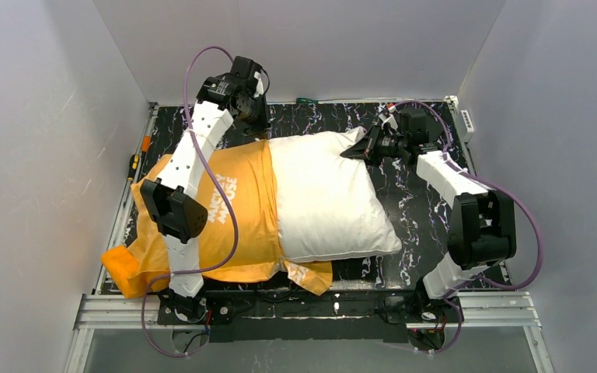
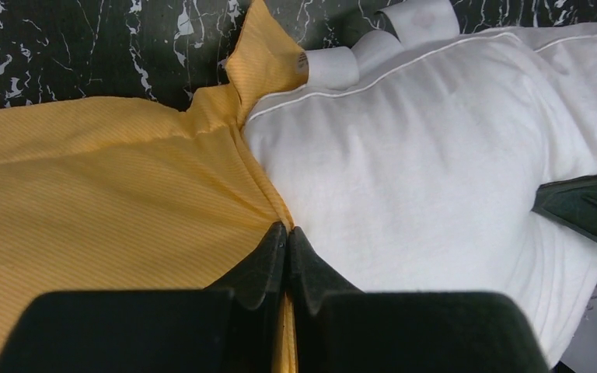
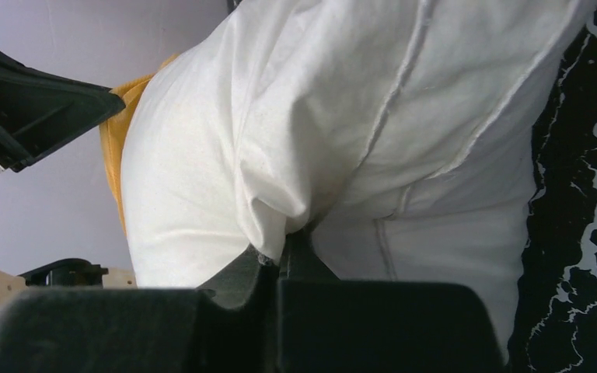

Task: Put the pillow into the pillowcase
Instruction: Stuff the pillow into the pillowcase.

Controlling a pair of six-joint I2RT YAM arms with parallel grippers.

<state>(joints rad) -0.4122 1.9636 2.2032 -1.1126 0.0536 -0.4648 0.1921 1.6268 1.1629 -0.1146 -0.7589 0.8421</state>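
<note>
Orange cloth runs up between the left gripper's [image 2: 288, 233] closed jaws. They pinch the pillowcase [image 2: 109, 179] at the rim of its mouth, right where it meets the pillow [image 2: 420, 171]. To the left of those jaws the case lies smooth and spread out. To their right the bare white pillow bulges, its piped seam running away ahead of them. Ahead of the jaws a corner of the case stands up against the black marbled table [image 2: 62, 54].

The right gripper [image 3: 280, 256] also has its jaws closed, with a fold of the pillow's cloth nipped between them near the pillow's far right corner. The rest of the pillow rises ahead of and above them.

From above, the pillow lies across the table's middle, between the two grippers. Its left end is inside the case and its right part is bare.
</note>
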